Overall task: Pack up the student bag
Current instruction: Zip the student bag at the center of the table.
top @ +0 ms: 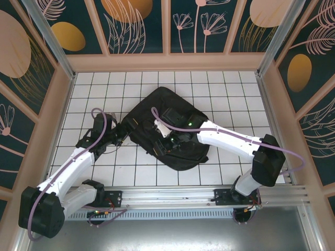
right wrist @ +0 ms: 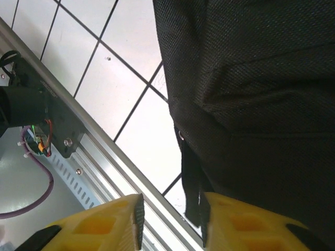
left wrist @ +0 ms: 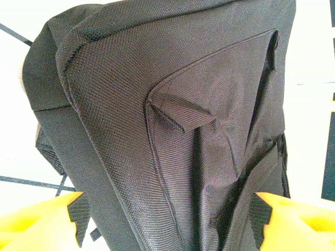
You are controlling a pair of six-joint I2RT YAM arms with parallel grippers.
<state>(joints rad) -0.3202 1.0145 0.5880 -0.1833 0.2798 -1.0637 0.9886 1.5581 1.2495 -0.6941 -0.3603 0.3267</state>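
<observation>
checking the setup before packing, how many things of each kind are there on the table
student bag: 1
tools: 0
total: 1

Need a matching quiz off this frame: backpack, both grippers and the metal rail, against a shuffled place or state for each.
Things:
1. backpack
2. left gripper
3. right gripper
4. metal rail

Place or state:
A. fingers close together, a black strap in the gap
B. silver, along the near edge of the table
C. black, lying mid-table
D. fingers wide apart, facing the backpack's fabric

Pairs: 1-C, 2-D, 3-A, 4-B
</observation>
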